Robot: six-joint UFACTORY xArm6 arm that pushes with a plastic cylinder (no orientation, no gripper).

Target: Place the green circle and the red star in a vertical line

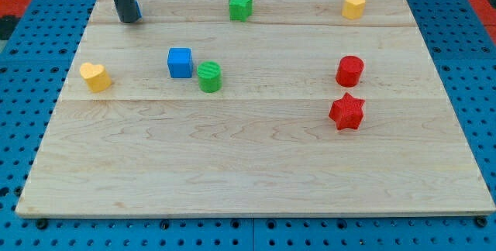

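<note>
Pincer state: cannot tell; my tip (pixel 129 20) rests top left

On the surface (pixel 256 181), my tip stands well up-left of the blue cube (pixel 180 63). The green circle (pixel 209 77) sits just beside that cube. The red star (pixel 346 112) lies far right, below the red circle (pixel 349 71).

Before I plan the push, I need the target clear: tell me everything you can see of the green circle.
The green circle is a short, upright cylinder, bright green with a flat top, standing on the wooden board left of centre. The blue cube sits right beside it at its upper left, nearly touching. My tip is far off, near the top-left corner.
</note>
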